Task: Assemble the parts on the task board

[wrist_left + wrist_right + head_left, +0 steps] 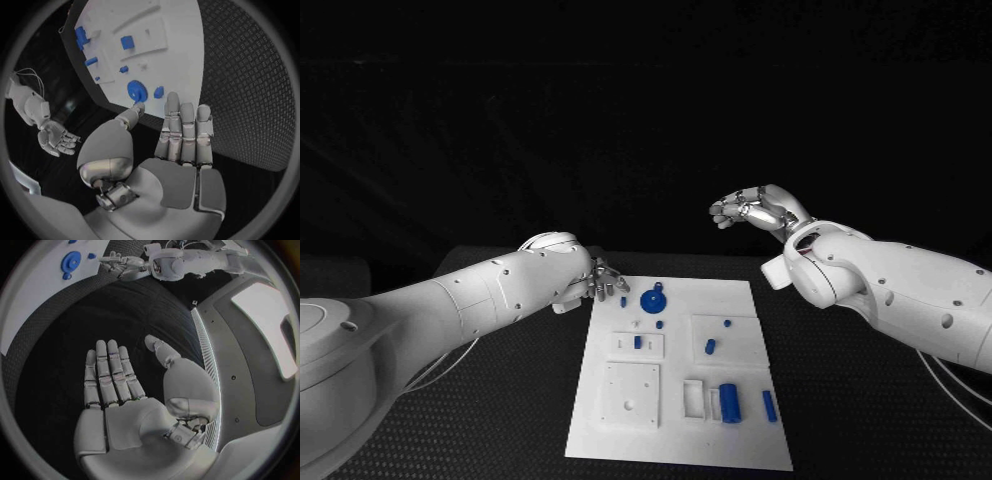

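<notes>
The white task board (pixel 678 442) lies in the middle of the table. On its far part sits a blue round disc (pixel 653 301) with small blue pieces beside it. A blue cylinder (pixel 730 402) and a blue bar (pixel 769 404) lie near its right front. My left hand (pixel 599 280) hovers at the board's far left corner, fingers partly curled and close together, holding nothing; in the left wrist view (pixel 181 137) its fingertips stand close to the disc (pixel 137 91). My right hand (pixel 754 208) is raised beyond the board's far right corner, palm open (pixel 119 385) and empty.
White raised blocks (pixel 632 393) with holes and slots stand on the board's left and middle. More small blue pieces (pixel 710 346) sit in the board's middle. Black textured table (pixel 877 420) surrounds the board on all sides.
</notes>
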Available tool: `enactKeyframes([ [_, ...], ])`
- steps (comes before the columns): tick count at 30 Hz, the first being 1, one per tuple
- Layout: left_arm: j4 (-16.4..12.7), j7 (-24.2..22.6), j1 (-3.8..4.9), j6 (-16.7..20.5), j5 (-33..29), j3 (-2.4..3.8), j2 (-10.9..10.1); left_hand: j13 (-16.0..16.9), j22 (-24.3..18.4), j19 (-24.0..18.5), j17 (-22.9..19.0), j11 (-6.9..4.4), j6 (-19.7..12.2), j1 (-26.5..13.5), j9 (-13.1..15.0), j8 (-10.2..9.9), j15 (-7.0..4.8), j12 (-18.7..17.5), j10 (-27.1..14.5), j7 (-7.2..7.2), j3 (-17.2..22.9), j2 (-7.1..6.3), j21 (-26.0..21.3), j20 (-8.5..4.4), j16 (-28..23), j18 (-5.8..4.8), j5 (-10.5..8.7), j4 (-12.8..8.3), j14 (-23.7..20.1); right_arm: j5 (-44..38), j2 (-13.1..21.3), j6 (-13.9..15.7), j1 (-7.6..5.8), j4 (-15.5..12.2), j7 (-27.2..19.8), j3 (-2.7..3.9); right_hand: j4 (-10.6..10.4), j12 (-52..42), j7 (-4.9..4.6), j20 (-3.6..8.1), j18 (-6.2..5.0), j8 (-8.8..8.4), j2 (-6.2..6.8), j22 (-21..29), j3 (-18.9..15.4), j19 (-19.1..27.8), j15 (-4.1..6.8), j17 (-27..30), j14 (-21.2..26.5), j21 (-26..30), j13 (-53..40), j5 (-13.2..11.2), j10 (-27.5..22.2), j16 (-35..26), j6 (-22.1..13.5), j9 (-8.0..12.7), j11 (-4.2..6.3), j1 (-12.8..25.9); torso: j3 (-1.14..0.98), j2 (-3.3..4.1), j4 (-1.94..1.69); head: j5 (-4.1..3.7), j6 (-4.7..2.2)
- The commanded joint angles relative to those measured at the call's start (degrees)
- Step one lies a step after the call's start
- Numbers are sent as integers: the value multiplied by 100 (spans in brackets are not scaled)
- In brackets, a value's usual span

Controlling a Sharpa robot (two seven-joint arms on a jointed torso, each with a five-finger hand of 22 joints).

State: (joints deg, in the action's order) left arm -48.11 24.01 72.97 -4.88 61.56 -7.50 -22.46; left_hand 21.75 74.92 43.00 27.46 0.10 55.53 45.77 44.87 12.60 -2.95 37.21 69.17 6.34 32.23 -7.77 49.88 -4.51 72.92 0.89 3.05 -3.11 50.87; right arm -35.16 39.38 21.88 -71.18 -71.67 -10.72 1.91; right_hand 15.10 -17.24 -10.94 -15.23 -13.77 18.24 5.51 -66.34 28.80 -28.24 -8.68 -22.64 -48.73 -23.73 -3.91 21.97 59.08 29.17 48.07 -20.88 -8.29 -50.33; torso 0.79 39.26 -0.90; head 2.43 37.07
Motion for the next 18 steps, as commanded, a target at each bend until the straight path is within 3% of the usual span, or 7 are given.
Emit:
enactKeyframes([
  [1,89,-146,-17,-201,26,2,60,-7,28,-53,-6,12,-64,27,-14,-22,15,-22,-37,2,-47,21,-23,-393,-30,65,-6,-1,-13,1,2,1,1,-22,-34,3,-17,32,-24,-10,-32,23,18,-7,32,36,-15,7,-21,24,4,24,31,-29,1,7,-16,-21,9,37,17,-10,-8],
  [18,433,-259,-144,-318,-131,-2,275,-8,40,-64,-7,26,-118,21,-67,-28,28,-24,-51,19,-89,100,-41,-378,-32,69,-4,-10,-26,1,-4,10,1,-56,-34,3,-21,40,-24,-11,-33,23,19,-11,33,37,-15,11,-21,26,4,25,36,-28,2,9,-15,-21,16,56,27,-3,-18],
])
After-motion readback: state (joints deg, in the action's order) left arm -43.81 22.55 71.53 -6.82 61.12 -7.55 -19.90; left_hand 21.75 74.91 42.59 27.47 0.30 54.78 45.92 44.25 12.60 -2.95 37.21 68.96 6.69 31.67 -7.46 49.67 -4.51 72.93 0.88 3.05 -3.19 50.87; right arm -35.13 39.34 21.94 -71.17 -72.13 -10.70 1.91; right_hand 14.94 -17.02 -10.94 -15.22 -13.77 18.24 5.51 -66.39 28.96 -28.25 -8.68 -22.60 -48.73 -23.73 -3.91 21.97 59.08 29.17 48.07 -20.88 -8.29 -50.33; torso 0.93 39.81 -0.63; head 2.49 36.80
